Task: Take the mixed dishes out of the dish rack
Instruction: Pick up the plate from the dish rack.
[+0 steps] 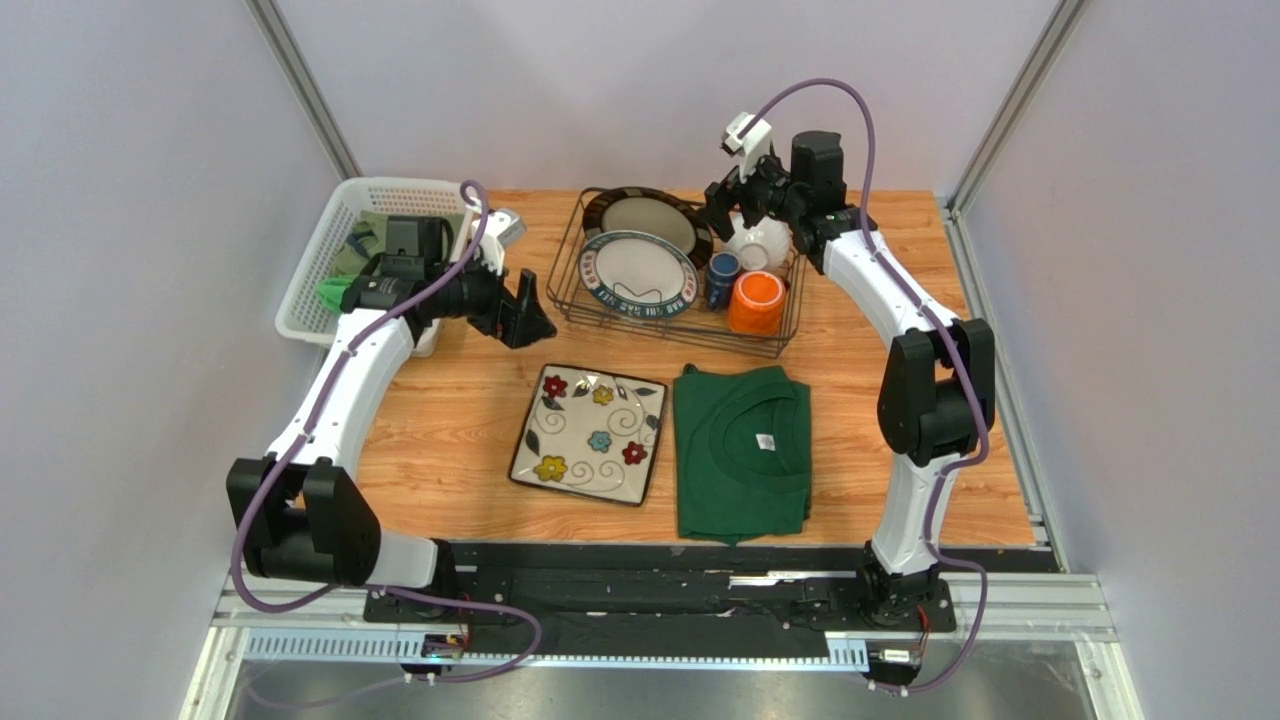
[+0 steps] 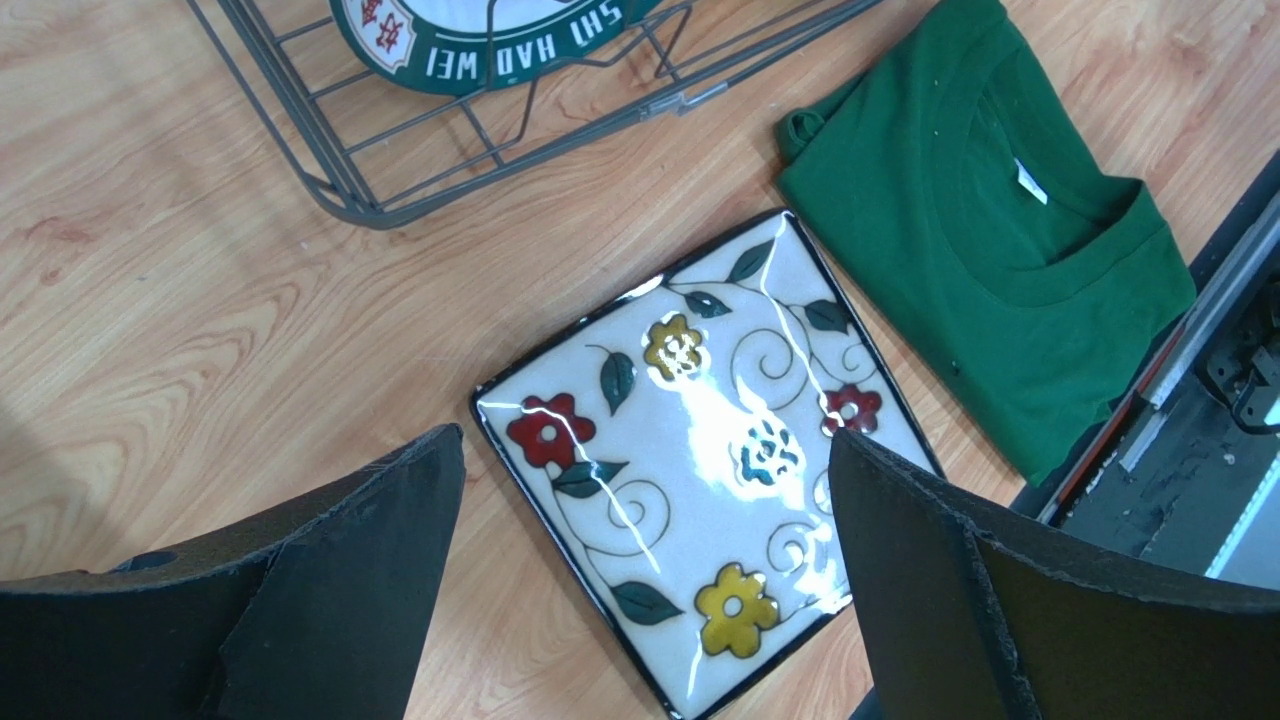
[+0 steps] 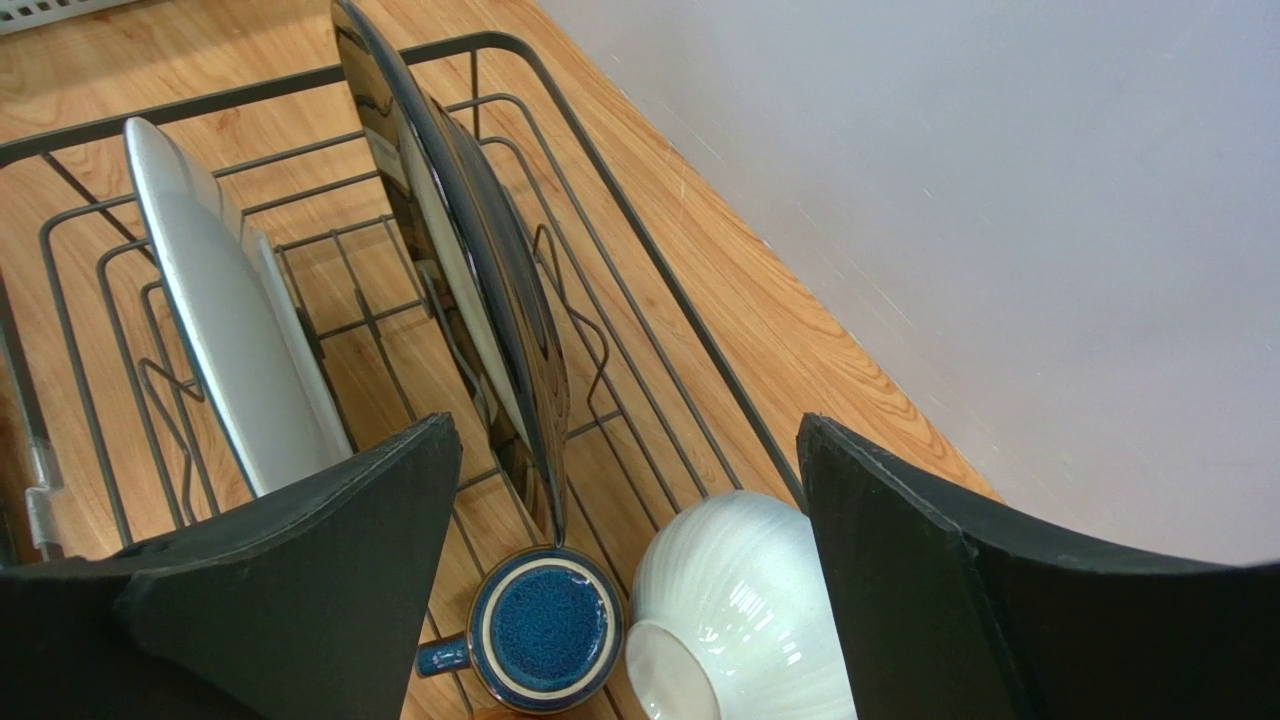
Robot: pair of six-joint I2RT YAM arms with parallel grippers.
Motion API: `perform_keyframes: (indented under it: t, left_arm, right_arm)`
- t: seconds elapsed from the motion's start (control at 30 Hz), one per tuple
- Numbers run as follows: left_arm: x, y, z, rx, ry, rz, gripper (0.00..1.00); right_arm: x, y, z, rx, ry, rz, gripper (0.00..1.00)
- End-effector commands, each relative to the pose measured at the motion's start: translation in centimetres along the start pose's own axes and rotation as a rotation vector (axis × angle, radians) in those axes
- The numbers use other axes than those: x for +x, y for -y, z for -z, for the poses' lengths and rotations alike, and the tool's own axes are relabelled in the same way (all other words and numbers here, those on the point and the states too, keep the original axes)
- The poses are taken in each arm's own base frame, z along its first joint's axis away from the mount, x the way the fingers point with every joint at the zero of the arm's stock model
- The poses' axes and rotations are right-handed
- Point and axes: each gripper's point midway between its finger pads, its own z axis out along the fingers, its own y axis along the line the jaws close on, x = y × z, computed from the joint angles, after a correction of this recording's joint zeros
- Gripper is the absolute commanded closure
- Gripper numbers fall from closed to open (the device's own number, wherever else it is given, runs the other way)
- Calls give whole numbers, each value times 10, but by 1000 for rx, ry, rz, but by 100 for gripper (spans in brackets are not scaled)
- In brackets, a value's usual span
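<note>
White basket [image 1: 394,186] is sitting far left, not part of this job. Left gripper [image 1: 522,311] is hanging just off the left end of the dish rack [image 1: 558,288], jaws fully apart and holding nothing. Its camera is looking down on the square flowered plate [image 1: 591,434], which is lying flat on the wood in front of the rack, already unloaded. I'd keep the left arm parked there, off the wire.

In the rack, two round dark-rimmed plates [image 1: 639,273] [image 1: 649,218] are standing on edge in the dividers, leaning. Dark blue mug [image 3: 544,627] and orange mug [image 1: 757,302] are sitting at the right end. Green shirt [image 1: 741,450] is lying folded on the table, just right of the square plate.

White bowl [image 3: 736,600] is lying tipped in the far right corner, right beside the blue mug; can't tell whether they're touching. Right gripper [image 3: 628,435] is hovering over it, jaws apart, nothing between them. Reading this as the rear plate pick.

To do it well:
- Shift left so the rear plate's edge is sitting between the fingers; right now it's sitting off toward the left one.
- Pinch across the rim, one finger on each face. The glaze looks slippery.
- Watch the bowl and the rack rim on the right.
- Lift straight up past the wire before swinging out.
- Set it down on bare wood, not on the shirt.
</note>
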Motion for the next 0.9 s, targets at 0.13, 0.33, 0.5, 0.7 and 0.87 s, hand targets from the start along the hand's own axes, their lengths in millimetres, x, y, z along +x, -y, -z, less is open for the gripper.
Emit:
perform_keyframes:
  t: [0.13,0.33,0.5,0.7,0.87]
  left_arm:
    - [-17,1,0,27,31,-85,1]
    - [-17,1,-1,56,20,-154,1]
    - [-17,1,-3,71,22,-187,1]
    - [-16,-2,-6,70,16,-197,1]
    - [-17,-5,-7,69,11,-214,1]
  right_arm:
    - [-10,0,-17,-44,58,51,12]
    - [-3,0,-30,-61,61,60,14]
    - [4,-3,-41,-77,54,65,14]
    - [16,-6,-57,-93,38,67,14]
    - [20,-7,-69,-104,34,70,15]
